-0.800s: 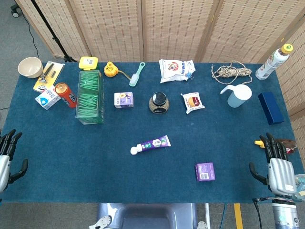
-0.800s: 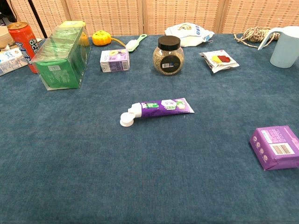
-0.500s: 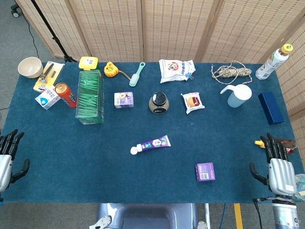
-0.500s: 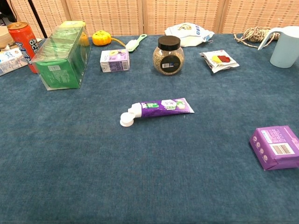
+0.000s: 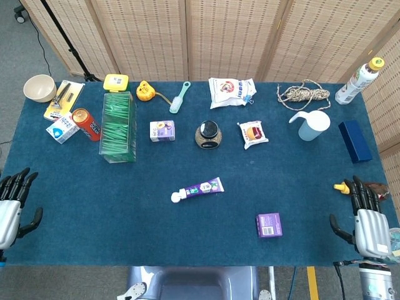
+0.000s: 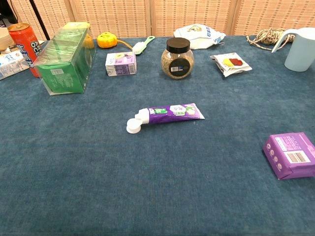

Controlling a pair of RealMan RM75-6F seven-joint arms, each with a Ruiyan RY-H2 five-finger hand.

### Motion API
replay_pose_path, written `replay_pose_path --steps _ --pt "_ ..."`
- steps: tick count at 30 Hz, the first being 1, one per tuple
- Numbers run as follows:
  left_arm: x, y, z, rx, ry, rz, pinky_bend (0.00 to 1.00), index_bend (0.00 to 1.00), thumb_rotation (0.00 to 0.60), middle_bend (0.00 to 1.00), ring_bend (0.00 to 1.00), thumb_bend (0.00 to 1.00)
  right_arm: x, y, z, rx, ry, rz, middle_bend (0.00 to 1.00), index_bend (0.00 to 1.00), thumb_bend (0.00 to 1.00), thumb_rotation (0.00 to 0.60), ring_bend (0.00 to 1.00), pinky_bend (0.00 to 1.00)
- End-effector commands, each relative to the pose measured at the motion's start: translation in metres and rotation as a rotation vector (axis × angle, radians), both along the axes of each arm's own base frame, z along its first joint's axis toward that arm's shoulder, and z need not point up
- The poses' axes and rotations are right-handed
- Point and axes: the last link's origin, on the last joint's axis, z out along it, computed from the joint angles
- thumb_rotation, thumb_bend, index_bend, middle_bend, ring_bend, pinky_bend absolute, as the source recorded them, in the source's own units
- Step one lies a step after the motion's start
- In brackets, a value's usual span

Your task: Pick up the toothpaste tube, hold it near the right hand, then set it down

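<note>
The purple toothpaste tube [image 5: 199,188] with a white cap lies flat near the middle of the blue table [image 5: 125,206], cap pointing left; the chest view shows the toothpaste tube [image 6: 167,115] among other things on the cloth. My left hand [image 5: 12,209] hovers at the table's left front corner, fingers apart and empty. At the right front corner my right hand [image 5: 367,215] is likewise open and holds nothing. Both hands are far from the tube and outside the chest view.
A small purple box [image 5: 269,224] lies front right of the tube. Behind it stand a dark-lidded jar [image 5: 208,135], a small carton [image 5: 162,130], a green clear box [image 5: 118,127], a snack packet [image 5: 252,134] and a pale blue jug [image 5: 310,124].
Both hands have slid slightly to the right. The tube has not moved.
</note>
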Motion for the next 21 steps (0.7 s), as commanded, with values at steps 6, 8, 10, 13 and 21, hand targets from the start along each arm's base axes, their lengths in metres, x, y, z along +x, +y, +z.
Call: replay_pose_path --steps 6,8,10,13,21 --pt "0.010 0.008 0.002 -0.097 0.022 -0.036 0.02 0.07 0.600 0.02 0.03 0.44 -0.001 0.004 0.002 -0.007 -0.001 0.003 0.00 0.00 0.39 0.600 0.00 0.00" --pt "0.013 0.012 0.001 -0.136 0.030 -0.050 0.02 0.05 0.600 0.02 0.03 0.44 -0.001 0.005 0.003 -0.010 0.000 0.005 0.00 0.00 0.39 0.600 0.00 0.00" --pt "0.017 0.017 0.000 -0.163 0.038 -0.064 0.02 0.04 0.600 0.02 0.03 0.42 -0.001 0.006 0.003 -0.012 -0.001 0.004 0.00 0.00 0.39 0.600 0.00 0.00" --pt "0.025 0.028 -0.006 -0.219 0.069 -0.118 0.02 0.04 0.600 0.02 0.03 0.38 -0.001 0.009 0.004 -0.010 0.001 0.002 0.00 0.00 0.39 0.600 0.00 0.00" --pt "0.047 0.056 -0.027 -0.341 0.078 -0.208 0.03 0.13 0.600 0.09 0.11 0.37 -0.001 0.012 0.005 -0.011 0.005 -0.007 0.00 0.00 0.39 0.600 0.00 0.00"
